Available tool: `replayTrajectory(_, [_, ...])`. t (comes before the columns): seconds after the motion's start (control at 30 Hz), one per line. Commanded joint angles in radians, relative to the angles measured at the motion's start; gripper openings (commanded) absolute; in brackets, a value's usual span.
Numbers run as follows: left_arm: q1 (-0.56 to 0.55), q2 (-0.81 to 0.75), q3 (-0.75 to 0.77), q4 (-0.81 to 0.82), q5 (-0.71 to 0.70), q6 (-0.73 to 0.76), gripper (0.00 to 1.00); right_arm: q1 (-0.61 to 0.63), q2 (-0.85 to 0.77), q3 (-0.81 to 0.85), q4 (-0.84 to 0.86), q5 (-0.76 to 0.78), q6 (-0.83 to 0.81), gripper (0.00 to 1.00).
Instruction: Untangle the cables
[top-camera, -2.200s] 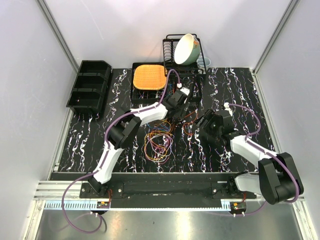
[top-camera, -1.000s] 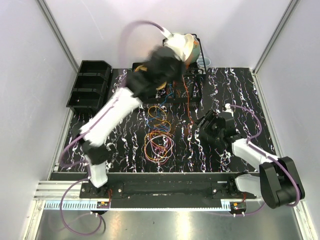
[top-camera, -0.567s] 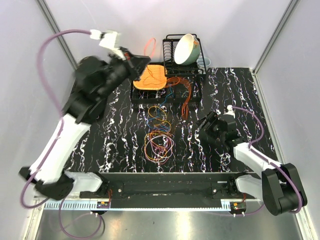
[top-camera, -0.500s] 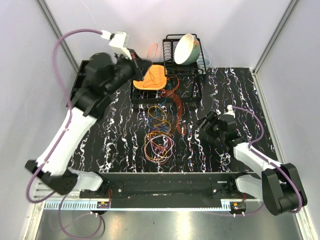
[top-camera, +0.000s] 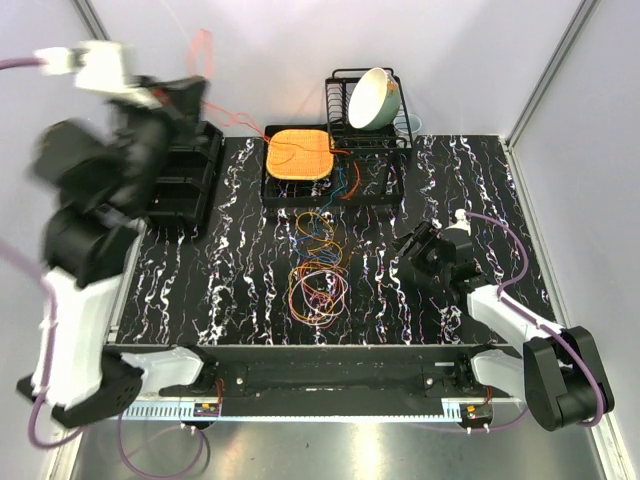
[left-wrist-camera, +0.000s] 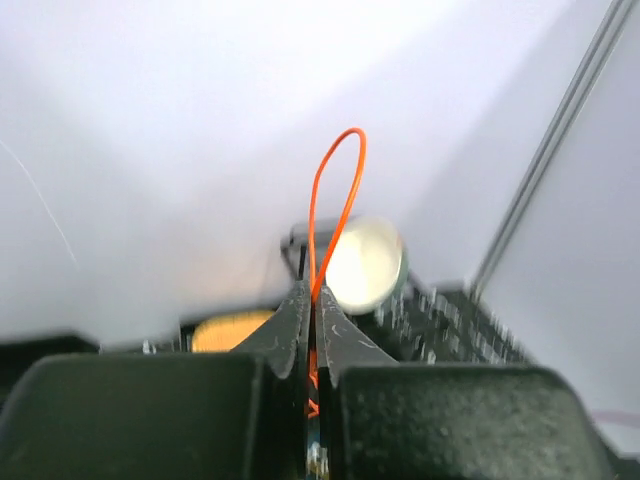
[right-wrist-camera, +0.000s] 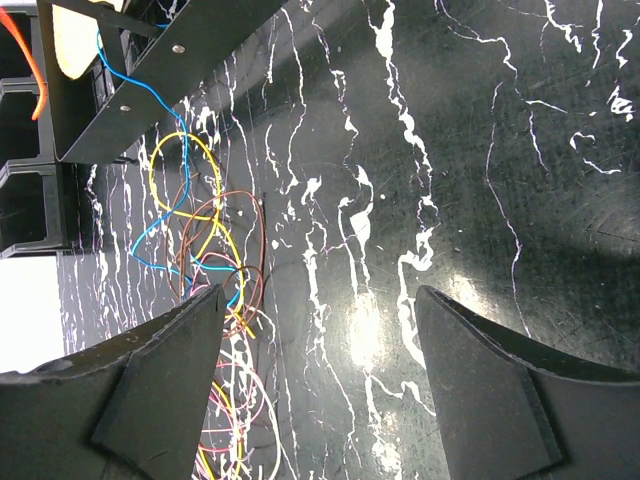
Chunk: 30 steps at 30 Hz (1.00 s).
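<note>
While left gripper (left-wrist-camera: 312, 298) clamps the orange cable (left-wrist-camera: 338, 190) trailing to the tray (top-camera: 300, 200), a snag could drag it; right gripper (right-wrist-camera: 318, 335) released.

White arms (top-camera: 505, 308) with black joints, lilac hoses (top-camera: 519, 243); left apparently alike.

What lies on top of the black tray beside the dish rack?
An orange mat covers the left half of the black tray; thin cables drape over the right half. The floor under the mat is hidden.
</note>
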Motion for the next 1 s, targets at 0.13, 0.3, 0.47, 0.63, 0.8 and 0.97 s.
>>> replayTrajectory(0.13, [0.0, -0.125, 0.099, 0.012, 0.073, 0.02, 0.0, -0.004, 0.006, 0.004, 0.05, -0.009, -0.005, 0.82])
replayTrajectory(0.3, [0.0, -0.208, 0.072, -0.018, 0.098, -0.03, 0.0, -0.005, 0.004, 0.004, 0.049, -0.011, -0.006, 0.82])
replayTrajectory(0.47, [0.0, -0.278, -0.012, -0.013, 0.027, -0.011, 0.0, -0.004, 0.015, 0.012, 0.046, -0.014, -0.003, 0.82])
replayTrajectory(0.63, [0.0, -0.31, -0.197, -0.022, 0.015, -0.024, 0.0, -0.004, 0.017, 0.012, 0.043, -0.014, -0.003, 0.82])
replayTrajectory(0.8, [0.0, -0.307, -0.251, 0.015, 0.081, -0.049, 0.0, -0.005, 0.01, 0.009, 0.043, -0.012, -0.006, 0.82])
replayTrajectory(0.97, [0.002, -0.293, -0.294, 0.018, 0.037, -0.049, 0.0, -0.005, 0.013, 0.01, 0.043, -0.016, -0.005, 0.82])
